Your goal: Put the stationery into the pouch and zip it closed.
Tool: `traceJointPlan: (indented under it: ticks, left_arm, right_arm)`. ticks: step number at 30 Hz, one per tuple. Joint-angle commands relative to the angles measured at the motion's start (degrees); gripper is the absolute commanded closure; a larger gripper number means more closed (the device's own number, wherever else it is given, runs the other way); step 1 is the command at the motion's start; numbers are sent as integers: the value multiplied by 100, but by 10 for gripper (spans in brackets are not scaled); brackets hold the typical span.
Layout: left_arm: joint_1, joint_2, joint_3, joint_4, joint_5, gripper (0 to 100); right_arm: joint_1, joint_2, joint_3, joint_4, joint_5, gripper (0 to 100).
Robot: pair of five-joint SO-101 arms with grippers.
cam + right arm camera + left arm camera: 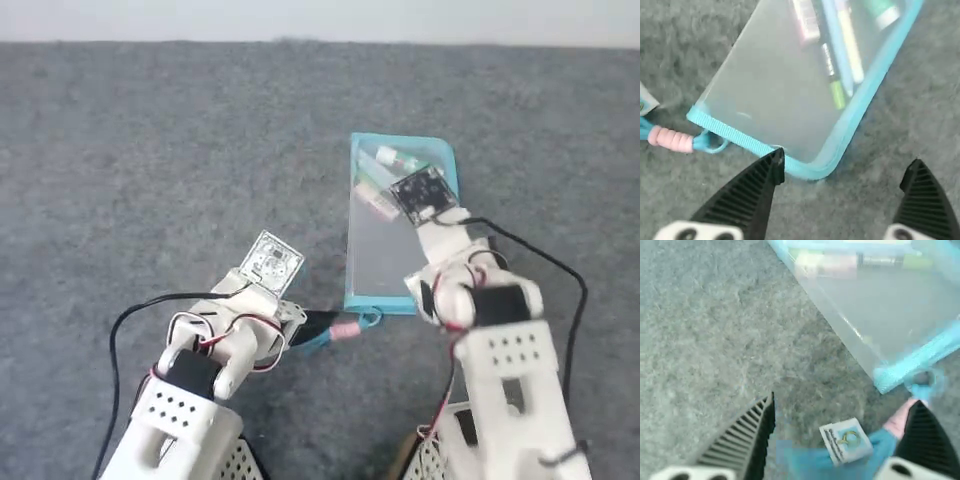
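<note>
Translucent blue-trimmed zip pouch [375,260] noted flat on grey felt bench [150,150]; coloured pens [847,50] held inside. Left end effector [844,404] and right end effector [847,160] both seen spread apart.

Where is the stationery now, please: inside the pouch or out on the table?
Inside. The stationery lies behind the clear wall of the pouch, within its blue edging.

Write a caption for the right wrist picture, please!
Open right gripper above a corner of the clear pouch, pens inside, grey carpet underneath.
</note>
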Motion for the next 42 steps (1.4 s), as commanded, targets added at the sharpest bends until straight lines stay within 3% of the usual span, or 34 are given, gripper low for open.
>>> traceJointPlan:
  ticks: [1,6,11,16,21,26,28,34,40,42]
  left_arm:
    - [-62,-97,-444,18,-26,625]
    - [-651,-97,-664,0,624,626]
    - [-818,-97,-549,-387,993,626]
    - [-1169,-167,-532,-492,1046,626]
    - [-1266,-1301,-127,-273,1055,629]
    - [-949,-2866,708,44,1029,683]
    - [-826,-3288,910,79,1020,755]
    - [-818,-2910,910,-273,1020,991]
    - [-782,-2866,910,-229,1020,979]
    - [-835,-2866,910,237,1011,979]
  right_arm:
    - [-57,-901,396,-198,-105,641]
    - [-22,-1807,1609,-716,-114,641]
    - [-13,-2624,2338,-593,-105,649]
    - [-4,-3433,2787,-532,-105,829]
    - [-4,-4171,3147,-523,-97,995]
    - [-4,-4804,3516,-303,-97,946]
    - [48,-5095,3692,-277,-97,944]
    - [462,-5130,4185,-347,-97,944]
    - [787,-5130,4299,-303,-97,944]
    - [954,-5103,4299,-233,-97,944]
